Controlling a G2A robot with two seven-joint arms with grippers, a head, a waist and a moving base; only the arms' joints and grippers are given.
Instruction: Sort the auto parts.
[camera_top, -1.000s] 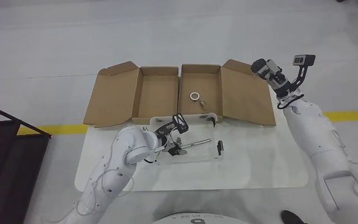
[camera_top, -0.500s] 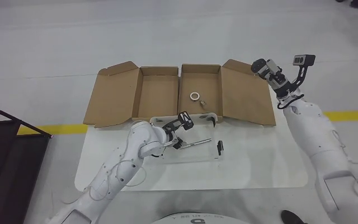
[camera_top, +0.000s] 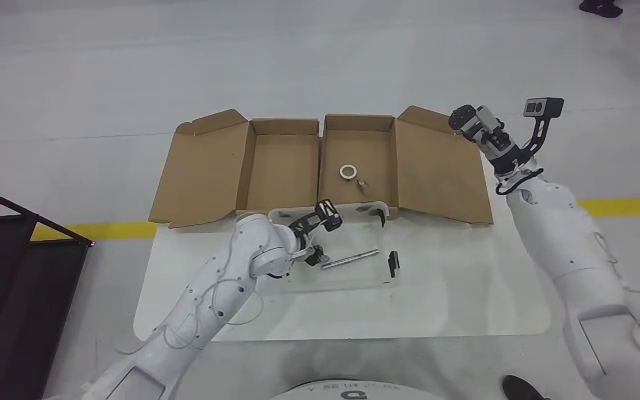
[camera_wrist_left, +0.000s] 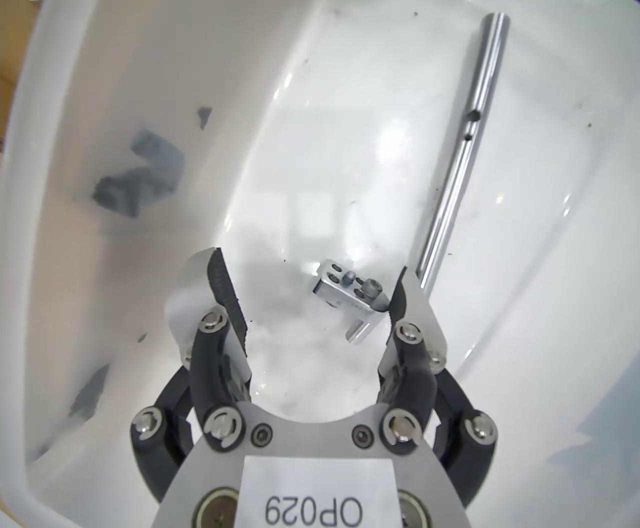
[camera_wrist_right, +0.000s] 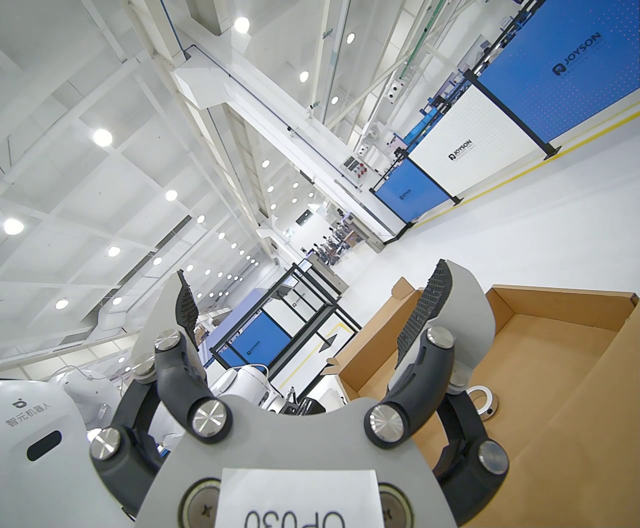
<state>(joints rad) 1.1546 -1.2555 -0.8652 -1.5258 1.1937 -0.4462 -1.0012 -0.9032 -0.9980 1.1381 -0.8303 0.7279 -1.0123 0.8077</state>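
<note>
Fingers (camera_wrist_left: 227, 292) of my left end effector (camera_wrist_left: 310, 280) stand apart, with the metal block (camera_wrist_left: 350, 295) close to one. If I close now, I may push it away or grab the rod (camera_wrist_left: 457, 165) too.

The grey floor (camera_top: 300, 60) carries a yellow line (camera_top: 110, 231), a black rack (camera_top: 30, 300) stands off the white table's (camera_top: 470, 300) left edge, and overhead spreads a white ceiling (camera_wrist_right: 75, 75) with rows of round lamps (camera_wrist_right: 102, 136) — blue-and-white partition panels (camera_wrist_right: 575, 100) line the hall.

A yellow floor line (camera_top: 110, 230) passes behind a white mat (camera_top: 470, 300); a black rack (camera_top: 30, 300) stands beside the mat.
</note>
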